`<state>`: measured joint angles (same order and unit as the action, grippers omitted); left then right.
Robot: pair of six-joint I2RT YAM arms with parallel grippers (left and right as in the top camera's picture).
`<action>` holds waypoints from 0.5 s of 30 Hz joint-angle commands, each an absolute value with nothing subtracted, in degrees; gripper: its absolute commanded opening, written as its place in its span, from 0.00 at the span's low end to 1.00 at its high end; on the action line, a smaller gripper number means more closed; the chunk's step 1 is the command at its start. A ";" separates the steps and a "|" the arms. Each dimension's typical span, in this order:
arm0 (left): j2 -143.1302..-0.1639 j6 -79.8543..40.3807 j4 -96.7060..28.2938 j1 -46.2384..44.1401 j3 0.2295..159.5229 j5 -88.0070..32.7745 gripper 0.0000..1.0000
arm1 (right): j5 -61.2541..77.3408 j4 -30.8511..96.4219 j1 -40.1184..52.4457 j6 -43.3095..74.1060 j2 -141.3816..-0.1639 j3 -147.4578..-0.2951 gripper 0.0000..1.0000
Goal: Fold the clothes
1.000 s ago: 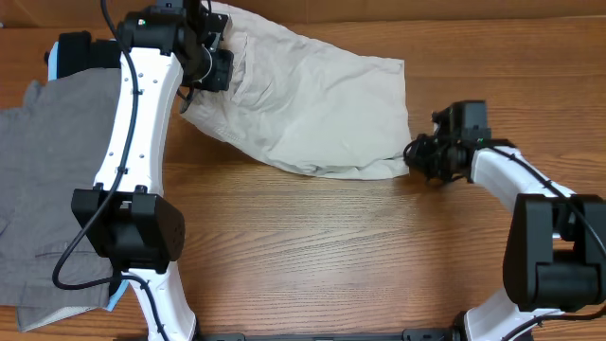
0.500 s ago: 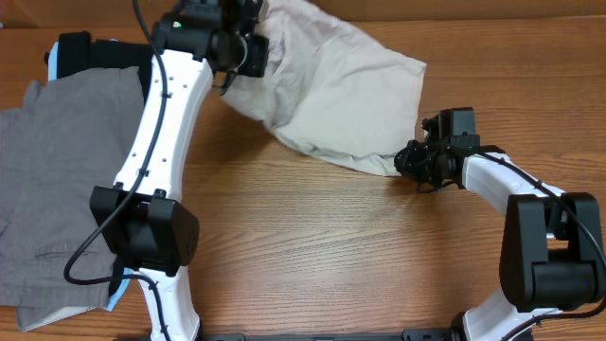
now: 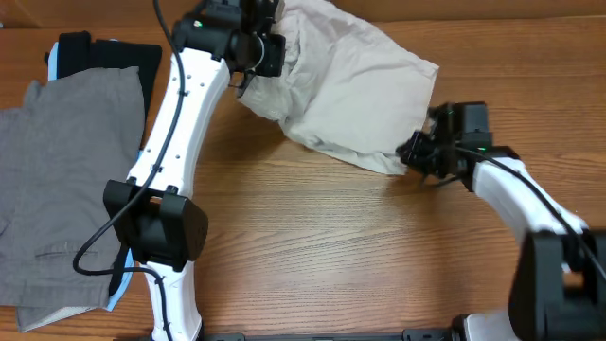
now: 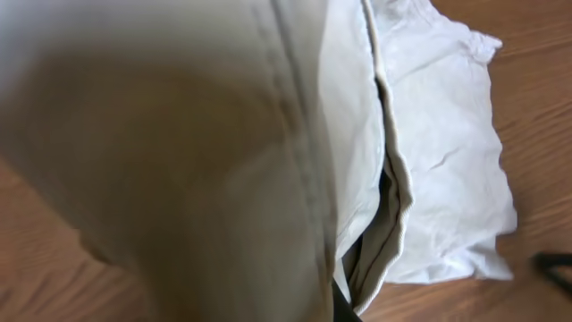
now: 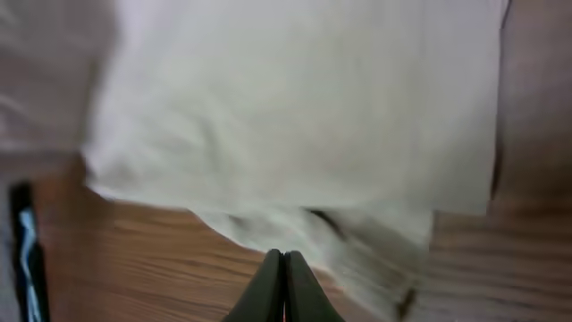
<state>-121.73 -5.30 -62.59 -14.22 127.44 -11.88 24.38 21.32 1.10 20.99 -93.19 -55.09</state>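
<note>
The cream shorts (image 3: 360, 95) lie bunched at the back middle of the table. My left gripper (image 3: 260, 47) is shut on their upper left part and holds it raised. In the left wrist view the seamed cloth (image 4: 429, 134) fills the frame, and only a dark sliver of one finger (image 4: 344, 309) shows. My right gripper (image 3: 414, 152) is shut at the shorts' lower right corner. In the right wrist view its fingertips (image 5: 284, 258) meet at the edge of the cloth (image 5: 295, 107), low over the wood.
Grey trousers (image 3: 66, 180) lie spread at the left. Black (image 3: 114, 52) and light-blue (image 3: 57, 59) garments lie behind them at the back left. The wooden table (image 3: 331, 246) is bare in front of the shorts.
My left gripper has carried the shorts' upper part to the right and the cloth has bunched up. The lower right corner has stayed at my right gripper, which has barely shifted.
</note>
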 commanded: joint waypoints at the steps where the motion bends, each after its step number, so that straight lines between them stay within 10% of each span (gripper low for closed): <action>1: -120.51 -6.44 -64.16 -13.65 130.65 -12.27 0.04 | 18.37 19.73 0.51 21.04 -90.13 -57.19 0.04; 15: -120.51 -4.34 -82.63 -12.43 130.67 -12.01 0.04 | 15.00 16.08 0.64 17.58 -105.10 -57.19 0.04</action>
<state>-121.73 -5.80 -80.90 -13.06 129.01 -11.75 15.90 16.84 0.78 18.37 -103.85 -56.99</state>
